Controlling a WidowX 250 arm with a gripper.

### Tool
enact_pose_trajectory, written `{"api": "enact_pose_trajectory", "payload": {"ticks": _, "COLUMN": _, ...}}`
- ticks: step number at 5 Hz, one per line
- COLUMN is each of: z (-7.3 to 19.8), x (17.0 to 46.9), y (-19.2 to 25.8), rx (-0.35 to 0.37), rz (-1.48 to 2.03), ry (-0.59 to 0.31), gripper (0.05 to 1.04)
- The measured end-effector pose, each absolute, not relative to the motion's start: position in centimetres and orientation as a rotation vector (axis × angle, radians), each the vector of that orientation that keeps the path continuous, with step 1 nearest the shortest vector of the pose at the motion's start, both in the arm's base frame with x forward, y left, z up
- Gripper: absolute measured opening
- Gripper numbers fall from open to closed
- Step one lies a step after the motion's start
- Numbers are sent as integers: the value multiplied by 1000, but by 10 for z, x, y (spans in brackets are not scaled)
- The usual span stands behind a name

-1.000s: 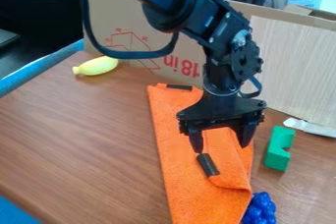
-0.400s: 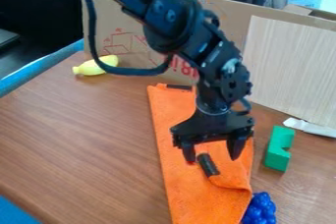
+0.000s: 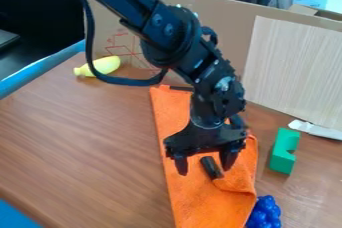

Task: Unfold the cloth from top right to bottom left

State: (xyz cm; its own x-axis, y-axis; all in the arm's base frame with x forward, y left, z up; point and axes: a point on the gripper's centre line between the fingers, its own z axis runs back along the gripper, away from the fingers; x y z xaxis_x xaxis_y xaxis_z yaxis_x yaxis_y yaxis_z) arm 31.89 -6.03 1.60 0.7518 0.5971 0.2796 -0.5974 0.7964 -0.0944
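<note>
The black gripper hangs over the middle of the orange cloth, its fingers spread wide on either side of a dark tag. That tag lies on a turned-over corner of the cloth, and nothing is held. The cloth stretches as a long folded strip from near the cardboard wall to the front edge of the view, its flap on the right side. A second dark strip at the cloth's far end is partly covered by the arm.
A green block stands right of the cloth, and blue grapes touch or nearly touch its lower right edge. A yellow toy lies at the back left. The cardboard wall bounds the table's back; a white object rests beside it.
The gripper has moved left and toward the camera, from above the flap's right part to around the dark tag. It stays open, and the cloth has not visibly moved.
</note>
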Motion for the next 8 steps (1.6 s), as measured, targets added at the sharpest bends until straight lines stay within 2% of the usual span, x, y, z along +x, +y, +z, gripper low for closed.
{"api": "enact_pose_trajectory", "payload": {"ticks": 1, "z": 3, "x": 318, "y": -58, "rx": 21, "rz": 649, "ry": -286, "gripper": 999}}
{"api": "enact_pose_trajectory", "payload": {"ticks": 2, "z": -1, "x": 319, "y": -58, "rx": 26, "rz": 647, "ry": -278, "gripper": 949}}
{"api": "enact_pose_trajectory", "payload": {"ticks": 3, "z": -3, "x": 322, "y": -56, "rx": 18, "rz": 662, "ry": -275, "gripper": 699}}
{"api": "enact_pose_trajectory", "payload": {"ticks": 4, "z": -5, "x": 322, "y": -54, "rx": 20, "rz": 683, "ry": -269, "gripper": 405}}
{"api": "enact_pose_trajectory", "payload": {"ticks": 5, "z": -5, "x": 321, "y": -54, "rx": 17, "rz": 693, "ry": -259, "gripper": 176}}
{"api": "enact_pose_trajectory", "payload": {"ticks": 6, "z": -5, "x": 321, "y": -49, "rx": 17, "rz": 712, "ry": -251, "gripper": 73}}
{"api": "enact_pose_trajectory", "payload": {"ticks": 7, "z": -2, "x": 318, "y": -43, "rx": 6, "rz": 739, "ry": -234, "gripper": 53}}
{"api": "enact_pose_trajectory", "payload": {"ticks": 8, "z": 14, "x": 312, "y": -32, "rx": -23, "rz": 762, "ry": -240, "gripper": 53}}
